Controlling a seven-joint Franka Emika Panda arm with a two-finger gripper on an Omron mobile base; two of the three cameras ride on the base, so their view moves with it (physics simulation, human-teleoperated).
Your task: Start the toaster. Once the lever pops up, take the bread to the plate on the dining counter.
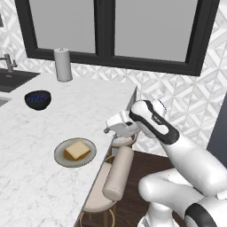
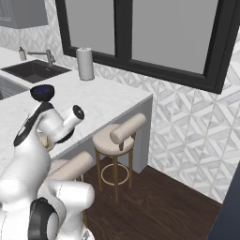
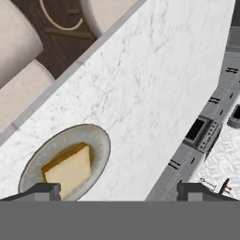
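The bread (image 1: 77, 150) lies on the plate (image 1: 62, 158), gripper (image 3: 119, 191) spread wide above

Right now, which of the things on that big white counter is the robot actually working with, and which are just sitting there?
Part of the job:
- golden-tan square bread slice, lying on
- the round grey plate
- white marble dining counter
- open two-finger gripper, above the counter edge

Just lying about:
- dark blue bowl
- white paper-towel roll
- cushioned bar stools
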